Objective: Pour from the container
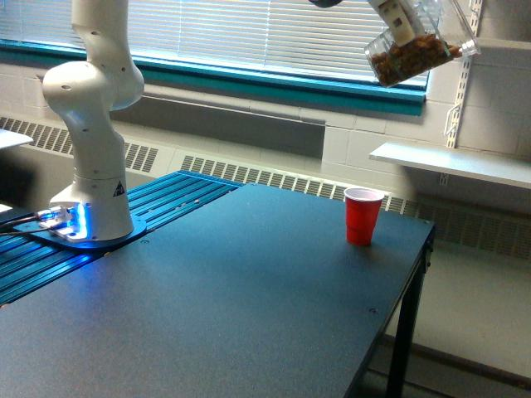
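High at the exterior view's upper right: clear container [419, 51] of brown granules, tilted, clamped in gripper [398, 21], well above red cup [362, 215] standing upright near dark table's [249, 298] far edge.

One robot arm [98, 124]; one clear container [419, 46] of brown bits, too many and too small to count; one red cup [362, 215]; one dark table [249, 307]; wall shelves [452, 162]; one window blind [274, 33].

End effector [404, 18] mostly beyond top edge
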Controlling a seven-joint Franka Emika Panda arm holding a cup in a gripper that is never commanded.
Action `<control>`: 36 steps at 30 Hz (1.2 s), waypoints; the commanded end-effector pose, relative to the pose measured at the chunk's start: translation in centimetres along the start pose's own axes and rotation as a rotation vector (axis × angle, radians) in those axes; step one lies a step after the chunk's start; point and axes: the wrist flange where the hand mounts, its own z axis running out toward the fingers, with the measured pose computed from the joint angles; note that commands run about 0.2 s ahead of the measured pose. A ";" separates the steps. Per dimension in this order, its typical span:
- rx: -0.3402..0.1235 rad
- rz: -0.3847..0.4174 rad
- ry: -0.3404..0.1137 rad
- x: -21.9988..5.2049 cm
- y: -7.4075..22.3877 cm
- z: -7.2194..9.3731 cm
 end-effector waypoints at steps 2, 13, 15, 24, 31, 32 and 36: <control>0.002 -0.005 0.003 0.0 0.1 0.2; 0.005 -0.038 0.018 -0.3 1.0 1.0; 0.013 -0.056 0.013 -0.7 1.0 1.1; 0.034 -0.127 0.014 -3.2 0.6 0.0; 0.057 -0.168 0.016 -6.0 0.0 -1.6; 0.058 -0.178 0.018 -6.4 0.0 -1.8; 0.073 -0.211 0.019 -8.1 -0.6 -2.6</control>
